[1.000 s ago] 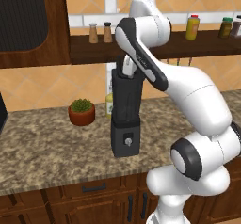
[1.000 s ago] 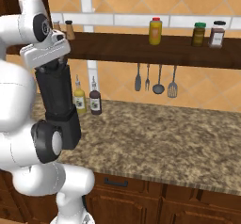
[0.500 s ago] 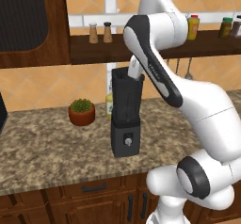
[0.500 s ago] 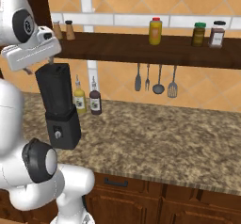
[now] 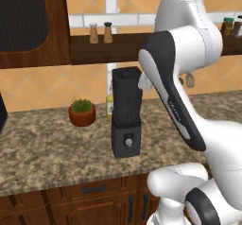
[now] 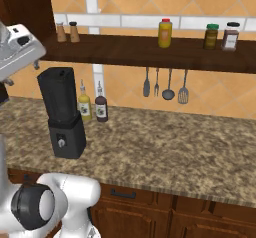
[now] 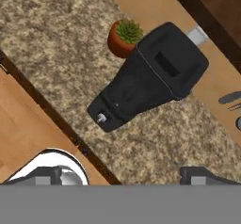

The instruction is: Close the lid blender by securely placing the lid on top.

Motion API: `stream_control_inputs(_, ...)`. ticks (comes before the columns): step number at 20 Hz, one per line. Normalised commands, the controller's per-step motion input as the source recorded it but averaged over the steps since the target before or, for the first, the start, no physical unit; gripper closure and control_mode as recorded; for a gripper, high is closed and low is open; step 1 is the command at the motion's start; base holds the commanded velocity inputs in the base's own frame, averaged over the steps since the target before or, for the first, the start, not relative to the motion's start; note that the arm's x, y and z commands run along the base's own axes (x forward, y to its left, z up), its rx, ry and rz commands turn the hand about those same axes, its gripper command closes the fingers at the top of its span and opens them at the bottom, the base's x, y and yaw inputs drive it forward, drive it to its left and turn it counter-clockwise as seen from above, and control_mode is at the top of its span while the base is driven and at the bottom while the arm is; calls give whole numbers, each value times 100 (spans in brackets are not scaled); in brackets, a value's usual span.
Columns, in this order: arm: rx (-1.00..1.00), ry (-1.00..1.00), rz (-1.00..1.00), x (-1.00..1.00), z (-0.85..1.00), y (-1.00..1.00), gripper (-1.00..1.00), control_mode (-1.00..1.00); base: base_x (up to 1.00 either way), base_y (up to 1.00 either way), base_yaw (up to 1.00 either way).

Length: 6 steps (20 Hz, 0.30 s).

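Lid (image 7: 172, 60) sits on the blender (image 5: 126, 113), below the raised gripper in the hand view, plant pot (image 7: 123, 38) beside it. Right base view adds two bottles (image 6: 92, 107) behind. Gripper's opening: wide.

Base views flank blender (image 5: 126, 111) (hand view overhead).

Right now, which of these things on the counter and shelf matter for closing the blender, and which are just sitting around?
Part of the job:
- blender
- lid, already sitting on the jar

Just lying about:
- potted plant
- two bottles behind the blender
- hanging utensils
- shelf jars
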Motion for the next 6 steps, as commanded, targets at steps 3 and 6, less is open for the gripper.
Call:
stream_control_inputs(3, 2, -37, -5, -96, 0, -34, -100, -100, 0, 0, 0)
stream_control_inputs(6, 6, -32, -6, -73, 0, -52, -100, -100, 0, 0, 0)
